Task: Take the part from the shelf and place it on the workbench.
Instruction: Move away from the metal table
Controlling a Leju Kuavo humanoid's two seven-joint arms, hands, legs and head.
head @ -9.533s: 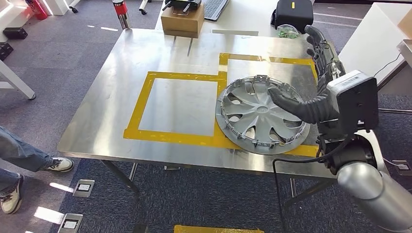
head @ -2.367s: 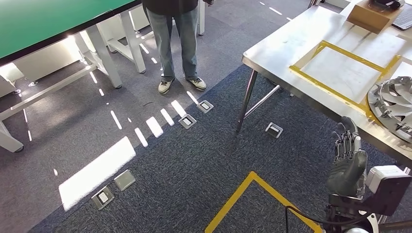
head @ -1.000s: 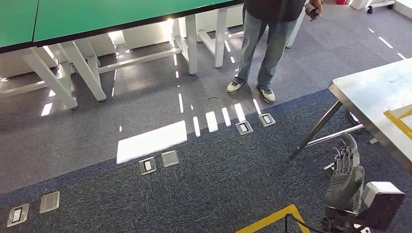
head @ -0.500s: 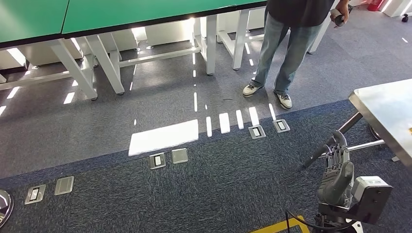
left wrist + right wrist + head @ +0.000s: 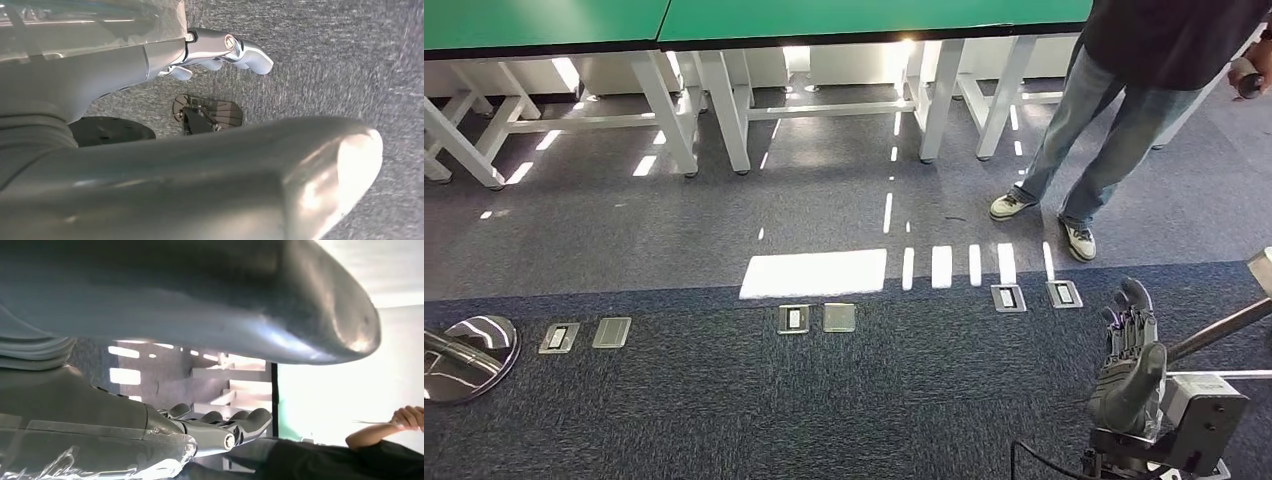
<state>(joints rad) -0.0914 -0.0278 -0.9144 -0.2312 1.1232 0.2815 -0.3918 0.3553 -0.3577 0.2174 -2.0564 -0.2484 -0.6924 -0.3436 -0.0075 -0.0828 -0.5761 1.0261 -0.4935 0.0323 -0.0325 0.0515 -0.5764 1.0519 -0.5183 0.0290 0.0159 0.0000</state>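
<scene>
While robot faces carpeted floor (image 5: 724, 400) w/ a person (image 5: 1114, 110) nearby, right hand (image 5: 1129, 360) hangs low, fingers straight, holding nothing; left hand (image 5: 220, 47) likewise empty. Part and shelf unseen, so direction to part can't be judged.

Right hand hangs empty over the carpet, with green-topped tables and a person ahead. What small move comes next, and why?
Probably keep turning toward the shelf. The right hand holds nothing, fingers loosely extended, and the head view shows carpet, green-topped tables and a person, with no shelf or part visible yet. The left hand looks empty too.
</scene>
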